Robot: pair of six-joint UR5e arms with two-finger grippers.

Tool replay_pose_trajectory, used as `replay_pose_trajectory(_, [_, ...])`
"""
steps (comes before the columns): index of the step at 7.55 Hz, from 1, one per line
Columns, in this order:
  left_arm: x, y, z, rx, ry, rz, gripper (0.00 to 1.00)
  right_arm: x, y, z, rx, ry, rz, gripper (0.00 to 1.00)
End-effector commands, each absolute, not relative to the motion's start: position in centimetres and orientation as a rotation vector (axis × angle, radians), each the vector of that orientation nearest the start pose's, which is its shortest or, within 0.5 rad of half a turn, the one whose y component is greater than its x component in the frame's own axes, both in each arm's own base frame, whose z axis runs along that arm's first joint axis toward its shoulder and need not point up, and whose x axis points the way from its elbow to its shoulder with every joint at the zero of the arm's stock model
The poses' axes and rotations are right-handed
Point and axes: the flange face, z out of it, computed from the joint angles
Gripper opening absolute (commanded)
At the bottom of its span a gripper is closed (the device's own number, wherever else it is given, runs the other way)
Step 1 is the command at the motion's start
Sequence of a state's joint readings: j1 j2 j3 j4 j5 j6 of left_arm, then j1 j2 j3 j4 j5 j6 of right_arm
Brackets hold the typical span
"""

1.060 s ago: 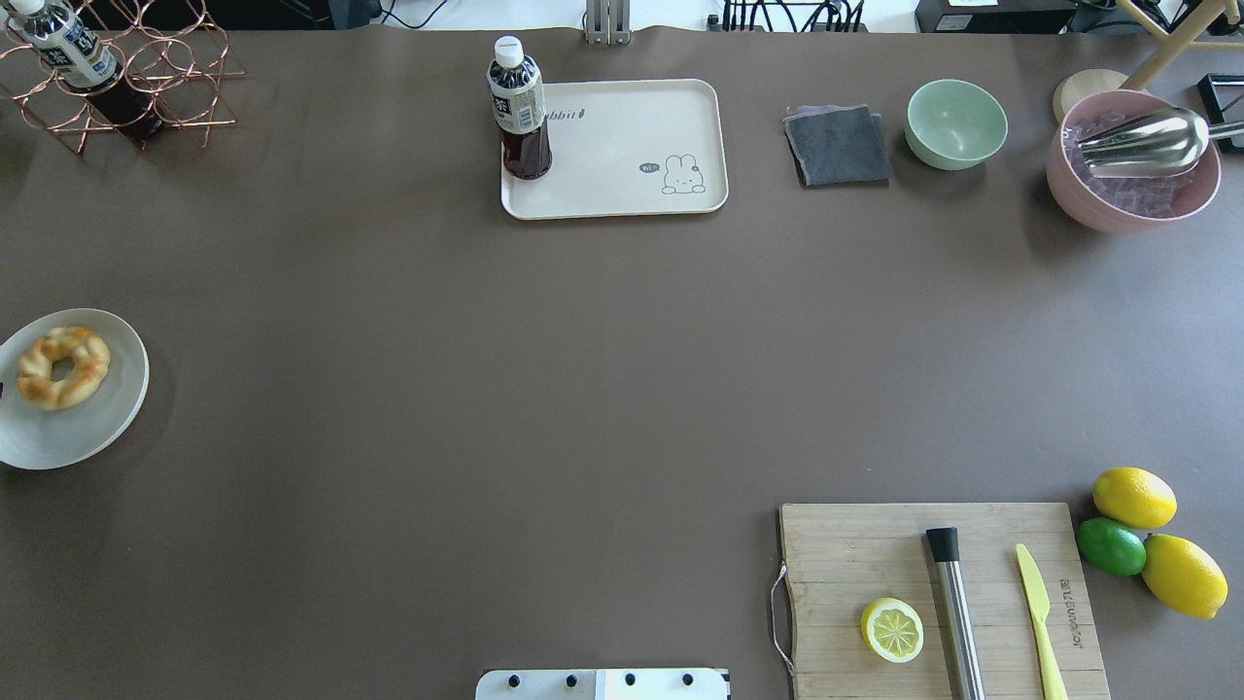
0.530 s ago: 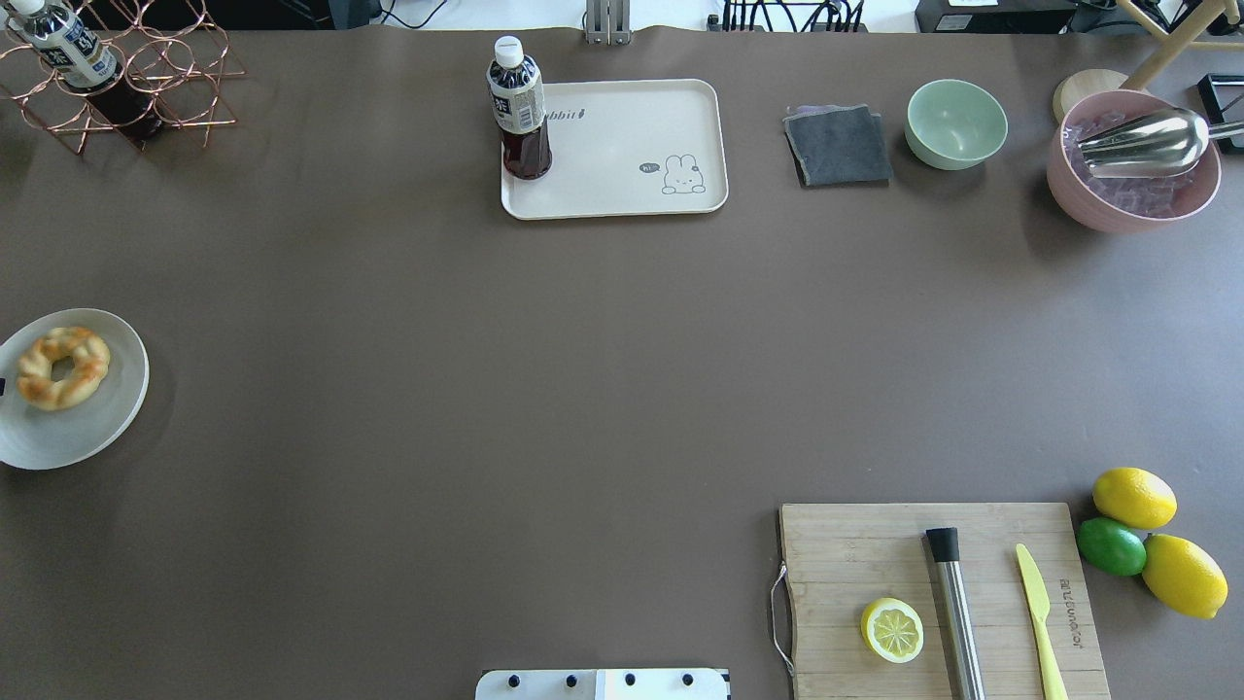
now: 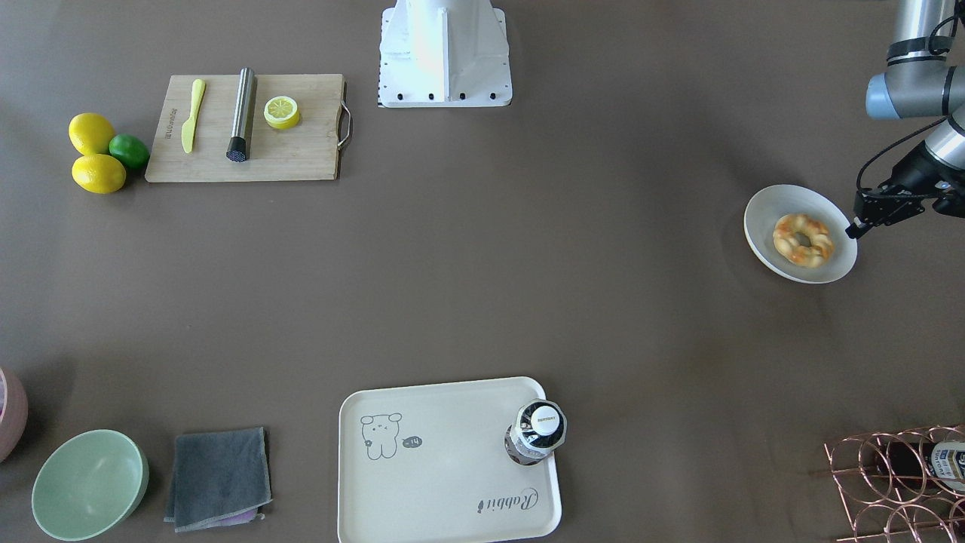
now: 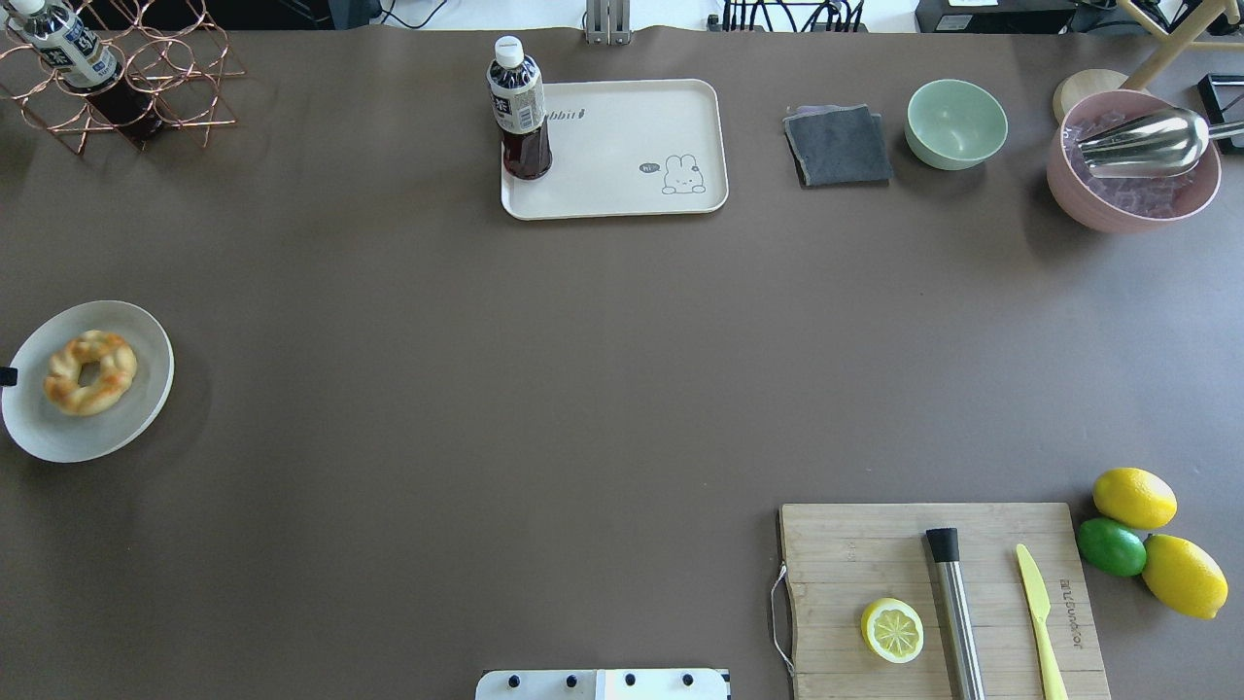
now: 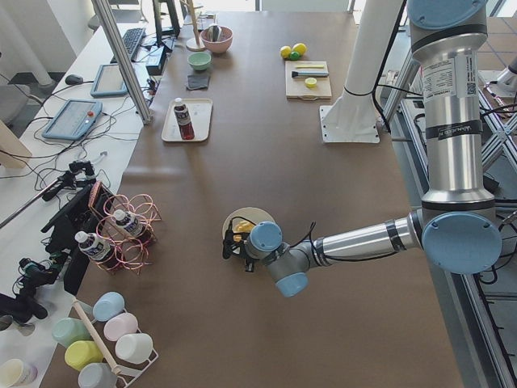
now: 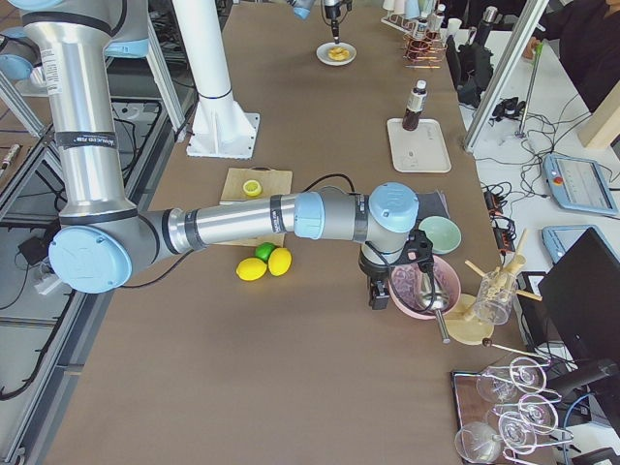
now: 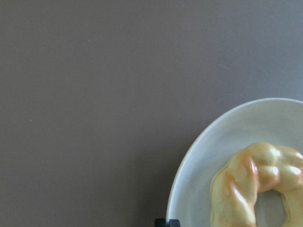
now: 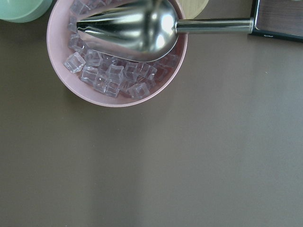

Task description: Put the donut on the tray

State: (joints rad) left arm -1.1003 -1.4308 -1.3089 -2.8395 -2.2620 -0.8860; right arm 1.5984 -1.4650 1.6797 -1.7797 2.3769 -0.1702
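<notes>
The donut (image 4: 89, 373), golden and twisted, lies on a round white plate (image 4: 136, 331) at the table's left edge. It also shows in the front view (image 3: 803, 240) and in the left wrist view (image 7: 255, 184). My left gripper (image 3: 853, 230) is low at the plate's outer rim, its tip touching it, and is closed on the rim, gripping the plate. The cream bunny tray (image 4: 622, 146) lies far back at the centre with a dark drink bottle (image 4: 520, 107) standing on its left end. My right gripper (image 6: 374, 298) hangs beside the pink ice bowl; it is open.
A wire rack (image 4: 126, 68) with a bottle stands back left. A grey cloth (image 4: 838, 146), a green bowl (image 4: 956, 123) and a pink bowl (image 4: 1132, 194) with ice and a scoop line the back right. A cutting board (image 4: 855, 554) with a lemon half (image 4: 892, 630) sits front right.
The plate with the donut has slid a little to the right and slightly back on the table. A black tip of the left gripper now shows at the overhead view's left edge.
</notes>
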Motion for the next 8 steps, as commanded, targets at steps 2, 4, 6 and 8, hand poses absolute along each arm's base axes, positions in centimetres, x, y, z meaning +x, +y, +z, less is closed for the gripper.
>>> replay_pose_trajectory(2, [14.3, -43.6, 63.2, 0.074, 1.244, -0.101, 0.00, 8.0, -52.9, 56.4, 0.093, -0.810, -0.128, 1.00])
replay_pose_trajectory(4, [15.8, -46.2, 55.9, 0.043, 1.250, -0.162, 0.00, 8.1, -54.1, 54.6, 0.107, -0.815, -0.107, 1.00])
replay_pose_trajectory(6, [17.8, -47.2, 49.8, 0.059, 1.210, -0.177, 0.00, 5.1, -55.0, 51.0, 0.088, -0.838, -0.039, 1.00])
replay_pose_trajectory(8, [22.0, -47.6, 42.8, 0.118, 1.087, -0.222, 0.00, 2.0, -55.3, 48.3, 0.067, -0.857, -0.003, 1.00])
